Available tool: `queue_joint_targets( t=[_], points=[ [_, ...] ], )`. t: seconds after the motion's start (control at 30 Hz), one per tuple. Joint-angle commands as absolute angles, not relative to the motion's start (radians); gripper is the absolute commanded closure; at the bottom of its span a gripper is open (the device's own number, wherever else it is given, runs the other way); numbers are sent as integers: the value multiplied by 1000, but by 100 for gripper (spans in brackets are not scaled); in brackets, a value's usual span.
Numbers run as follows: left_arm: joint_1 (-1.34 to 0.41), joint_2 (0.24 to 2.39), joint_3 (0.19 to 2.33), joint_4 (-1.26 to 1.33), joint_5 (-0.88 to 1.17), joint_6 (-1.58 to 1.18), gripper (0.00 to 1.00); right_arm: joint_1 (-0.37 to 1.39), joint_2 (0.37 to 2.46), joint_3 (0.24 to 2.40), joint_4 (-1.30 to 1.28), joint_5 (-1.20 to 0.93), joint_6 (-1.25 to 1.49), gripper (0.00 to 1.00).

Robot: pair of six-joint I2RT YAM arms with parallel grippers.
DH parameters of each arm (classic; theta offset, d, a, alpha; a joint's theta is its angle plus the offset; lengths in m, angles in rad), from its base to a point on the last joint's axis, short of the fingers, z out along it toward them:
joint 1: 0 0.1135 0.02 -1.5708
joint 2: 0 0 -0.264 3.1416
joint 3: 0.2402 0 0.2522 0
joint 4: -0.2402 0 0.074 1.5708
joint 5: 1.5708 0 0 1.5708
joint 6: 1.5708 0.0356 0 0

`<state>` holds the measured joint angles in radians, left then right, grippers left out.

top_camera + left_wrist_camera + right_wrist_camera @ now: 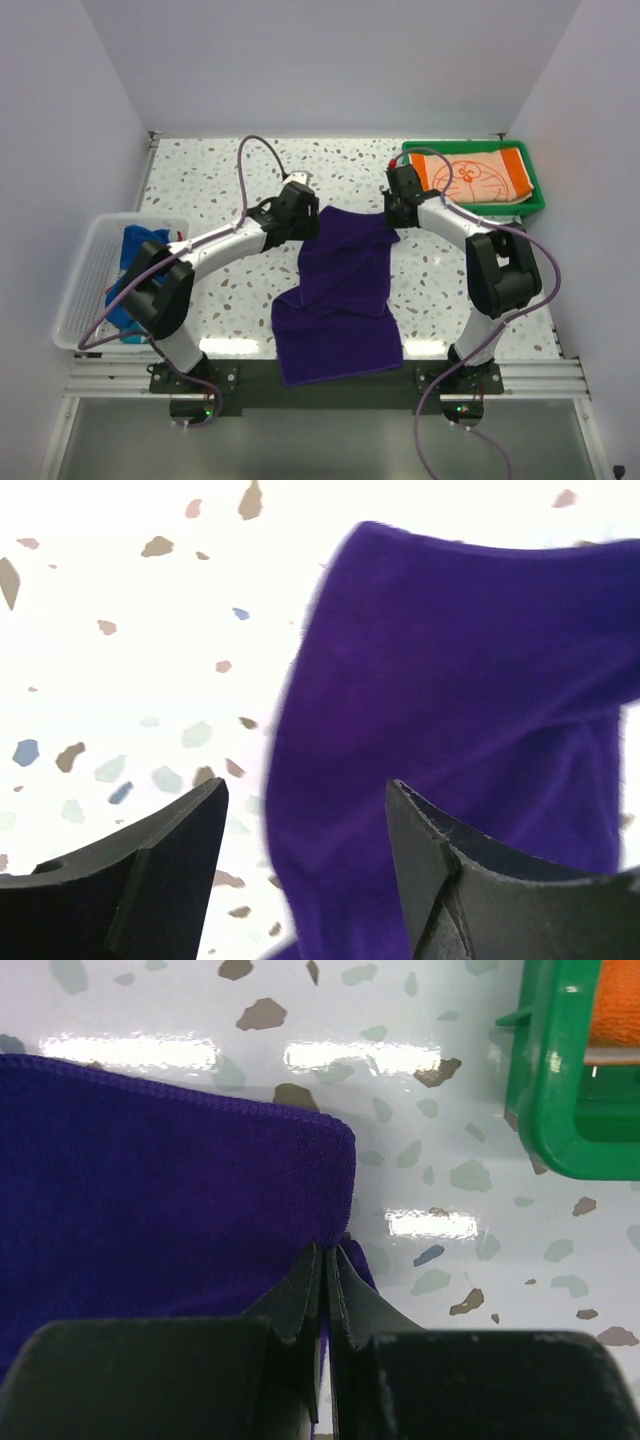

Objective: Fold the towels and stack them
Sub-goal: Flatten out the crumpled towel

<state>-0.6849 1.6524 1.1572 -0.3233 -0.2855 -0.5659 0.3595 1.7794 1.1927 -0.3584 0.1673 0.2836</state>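
Right gripper [325, 1252] pinches the purple towel [150, 1180] by its corner mid-fold, left gripper [306, 785] gaping empty; next, the left should probably close on the towel.

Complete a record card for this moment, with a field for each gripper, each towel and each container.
purple towel: rumpled, lying lengthwise on the table between the arms
left gripper: open, at the towel's left edge, holding nothing
right gripper: shut on the towel's far right corner
orange-and-white towel: folded flat in the green tray
blue towel: bunched in the white basket
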Motion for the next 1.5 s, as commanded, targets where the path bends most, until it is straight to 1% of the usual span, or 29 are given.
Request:
queue_joint_targets(
  t=[0.0, 0.13, 0.27, 0.4, 0.63, 0.73, 0.77, 0.83, 0.87, 0.9, 0.93, 0.97, 1.0, 1.03, 1.1, 1.2, 1.3, 1.33, 1.37, 1.4, 1.47],
  points=[
    [-632, 1727, 1167, -291, -279, -581, 30, 347, 1790, 1192, -339, 178, 310, 97],
    [-609, 1833, 1206, -278, -250, -571, 32, 347, 1795, 1184, -315, 129, 299, 96],
    [-604, 1893, 1241, -238, -226, -554, 38, 347, 1798, 1187, -308, 104, 287, 96],
    [-604, 1939, 1272, -227, -184, -557, 39, 348, 1796, 1183, -302, 103, 278, 96],
    [-610, 2041, 1341, -210, -160, -549, 50, 347, 1804, 1181, -298, 97, 276, 96],
    [-617, 2083, 1367, -212, -170, -548, 60, 348, 1805, 1181, -291, 94, 276, 95],
    [-618, 2094, 1373, -213, -175, -548, 69, 347, 1809, 1181, -290, 92, 278, 96],
    [-621, 2114, 1394, -235, -210, -542, 83, 348, 1809, 1181, -290, 89, 278, 96],
    [-620, 2114, 1408, -261, -236, -534, 94, 348, 1806, 1184, -290, 81, 281, 96],
    [-621, 2108, 1446, -293, -274, -505, 99, 347, 1804, 1187, -290, 78, 279, 96],
    [-621, 2077, 1469, -334, -390, -489, 100, 347, 1795, 1190, -291, 74, 279, 96],
    [-629, 2054, 1497, -438, -473, -474, 100, 348, 1789, 1195, -291, 71, 279, 96],
    [-661, 2028, 1555, -487, -574, -442, 100, 348, 1780, 1203, -291, 42, 278, 96],
    [-687, 1985, 1577, -550, -774, -427, 100, 348, 1770, 1203, -287, 29, 279, 96],
    [-748, 1968, 1624, -593, -859, -413, 100, 348, 1752, 1198, -275, 23, 281, 96],
    [-788, 2014, 1676, -716, -824, -478, 99, 348, 1758, 1184, -267, 23, 288, 96],
    [-847, 2020, 1648, -739, -815, -505, 82, 348, 1775, 1167, -262, 18, 299, 96],
    [-853, 2005, 1632, -709, -789, -508, 68, 350, 1773, 1161, -252, 20, 301, 96],
    [-859, 1984, 1577, -675, -757, -505, 66, 347, 1775, 1151, -250, 20, 304, 96],
    [-859, 1924, 1547, -642, -674, -505, 65, 348, 1776, 1149, -252, 21, 302, 96],
    [-856, 1856, 1447, -513, -594, -502, 62, 348, 1773, 1141, -255, 35, 296, 96]
  ],
)
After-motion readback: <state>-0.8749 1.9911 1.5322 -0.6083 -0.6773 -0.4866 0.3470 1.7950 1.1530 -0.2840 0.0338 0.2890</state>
